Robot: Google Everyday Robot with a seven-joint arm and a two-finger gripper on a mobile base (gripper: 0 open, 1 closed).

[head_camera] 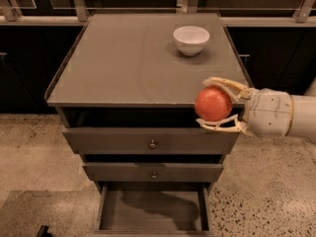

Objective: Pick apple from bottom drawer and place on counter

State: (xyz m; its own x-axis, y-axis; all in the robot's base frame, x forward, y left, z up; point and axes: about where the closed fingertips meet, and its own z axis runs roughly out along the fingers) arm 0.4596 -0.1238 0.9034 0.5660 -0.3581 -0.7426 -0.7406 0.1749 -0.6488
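My gripper (pixel 209 103) reaches in from the right and is shut on the red-orange apple (pixel 213 103), one finger above it and one below. It holds the apple at the counter's front right edge, in front of the top drawer. The counter (pixel 133 58) is the flat grey-brown cabinet top. The bottom drawer (pixel 153 210) is pulled open below, and its floor is bare.
A white bowl (pixel 191 39) stands at the back right of the counter. Two knobbed drawers (pixel 152 143) sit slightly ajar above the bottom one. Speckled floor surrounds the cabinet. Dark cabinets and a rail run along the back.
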